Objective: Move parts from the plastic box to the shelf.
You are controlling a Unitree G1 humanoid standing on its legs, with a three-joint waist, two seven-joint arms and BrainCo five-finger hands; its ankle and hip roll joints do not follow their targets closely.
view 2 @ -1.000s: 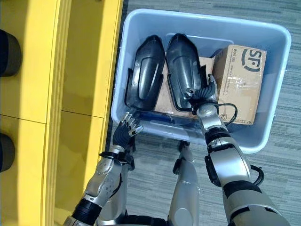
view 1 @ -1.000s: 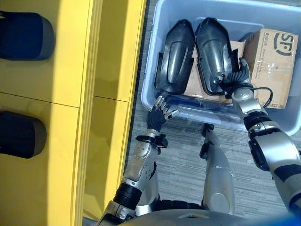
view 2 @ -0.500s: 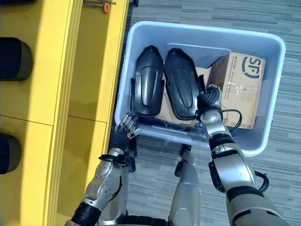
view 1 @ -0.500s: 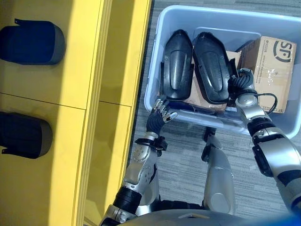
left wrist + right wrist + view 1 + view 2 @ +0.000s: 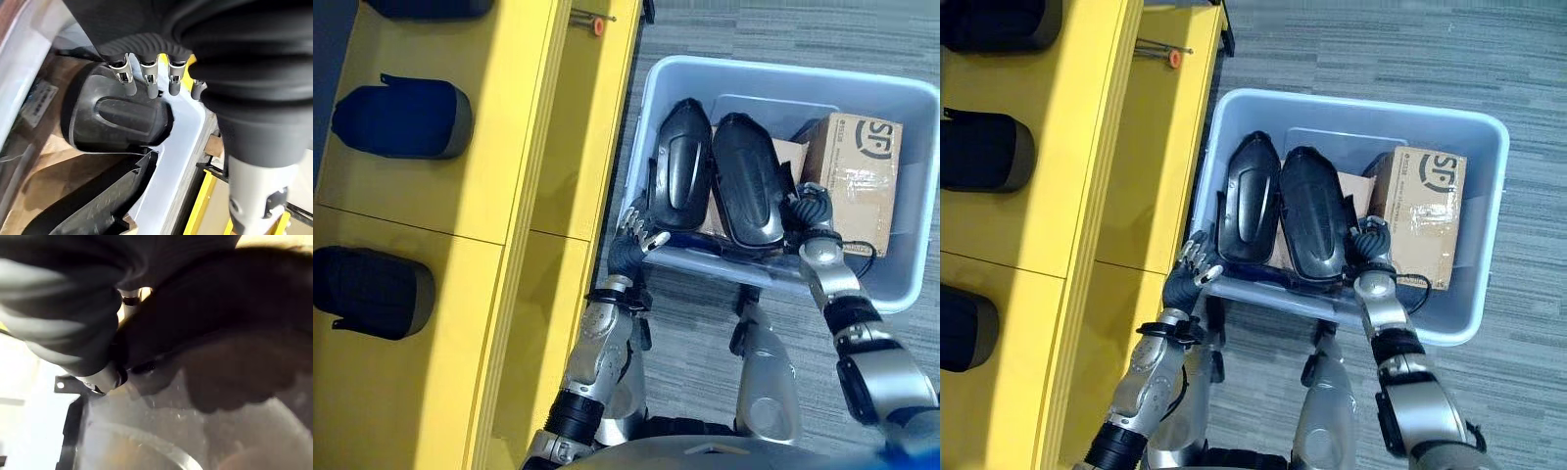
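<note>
My right hand [image 5: 811,210] grips the right edge of the right black part [image 5: 748,192] in the plastic box [image 5: 901,289], left hand [image 5: 631,238] relaxed at its rim; the shell looks stiff, light, slick.

Dark ribbed cover [image 5: 58,308] of the right hand: bulky, close to the lens. Black part [image 5: 210,323]: broad dark curved shell, lying right against the cover, touching it where a small silver piece [image 5: 129,297] shows at the seam. Black part's face: glossy, with a curved raised ridge. Whether the fingers are curled cannot be made out.
</note>
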